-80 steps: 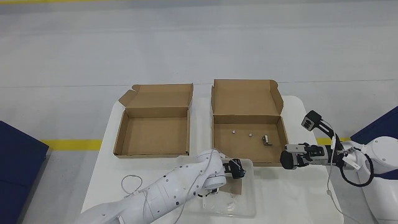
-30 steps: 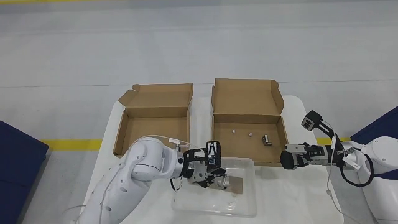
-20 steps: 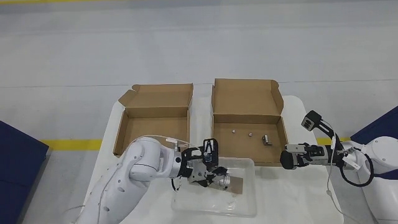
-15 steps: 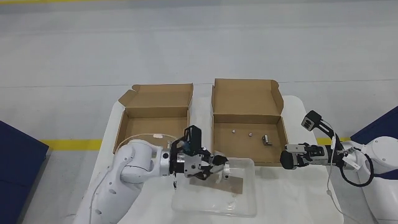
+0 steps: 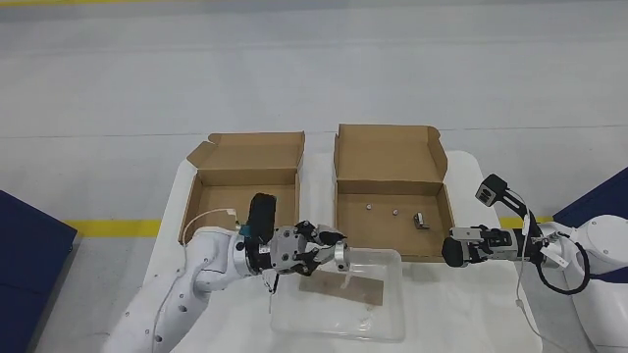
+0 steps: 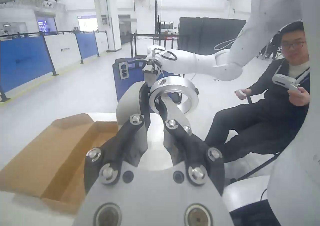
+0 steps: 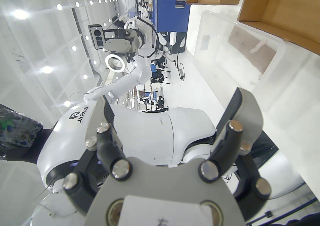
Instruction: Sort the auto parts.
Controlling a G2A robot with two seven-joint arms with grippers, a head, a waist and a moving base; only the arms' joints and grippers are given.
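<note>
My left gripper (image 5: 329, 255) is shut on a silver metal ring (image 5: 340, 258) and holds it in the air over the middle of the clear plastic tray's far edge. In the left wrist view one finger passes through the ring (image 6: 173, 94) and the other presses on its outside. The right cardboard box (image 5: 388, 233) holds three small metal parts (image 5: 422, 220). The left cardboard box (image 5: 240, 214) has a bare floor. My right gripper (image 5: 449, 251) hangs open with nothing in it (image 7: 171, 100), just right of the tray and in front of the right box.
A brown card (image 5: 343, 289) lies on the bottom of the tray. Both boxes have their lids folded back, away from me. A strip of white table (image 5: 316, 206) runs between the boxes. The table's right edge is near my right arm.
My left arm rose and turned its gripper, lifting the ring from inside the tray up over the middle of the tray's far edge. The right arm stayed still.
</note>
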